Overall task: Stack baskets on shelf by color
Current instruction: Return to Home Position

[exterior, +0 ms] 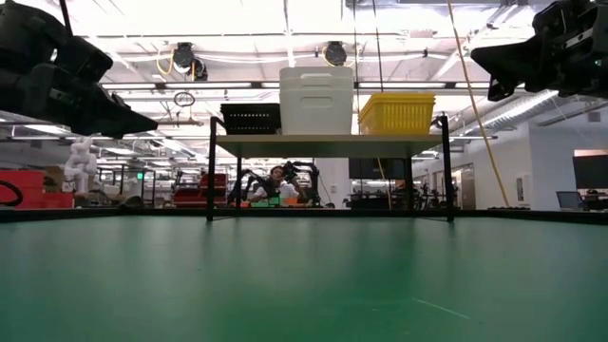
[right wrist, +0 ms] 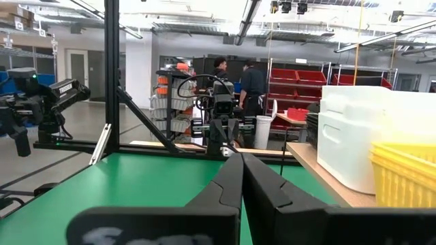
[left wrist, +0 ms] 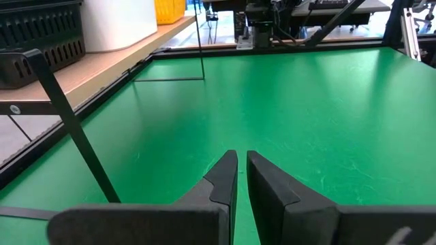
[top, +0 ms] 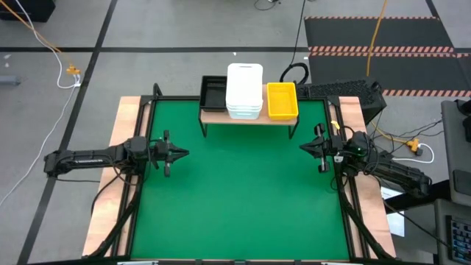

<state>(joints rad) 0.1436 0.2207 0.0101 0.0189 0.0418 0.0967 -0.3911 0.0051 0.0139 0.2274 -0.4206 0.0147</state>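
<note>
The shelf (top: 246, 116), a light wood board on thin black legs, stands at the table's far edge. On it sit a black basket (top: 213, 92) at the left, a stack of white baskets (top: 244, 90) in the middle and yellow baskets (top: 282, 100) at the right. The same row shows in the low view: black basket (exterior: 251, 118), white stack (exterior: 316, 100), yellow baskets (exterior: 396, 113). My left gripper (top: 187, 153) hovers shut by the table's left edge. My right gripper (top: 301, 147) hovers shut by the right edge. Both hold nothing.
Green mat (top: 243, 199) covers the table between the arms. Wooden side strips (top: 125, 118) and a black frame border it. Cables and a keyboard (top: 338, 90) lie beyond the table's right side. People stand in the room behind the table (right wrist: 248, 80).
</note>
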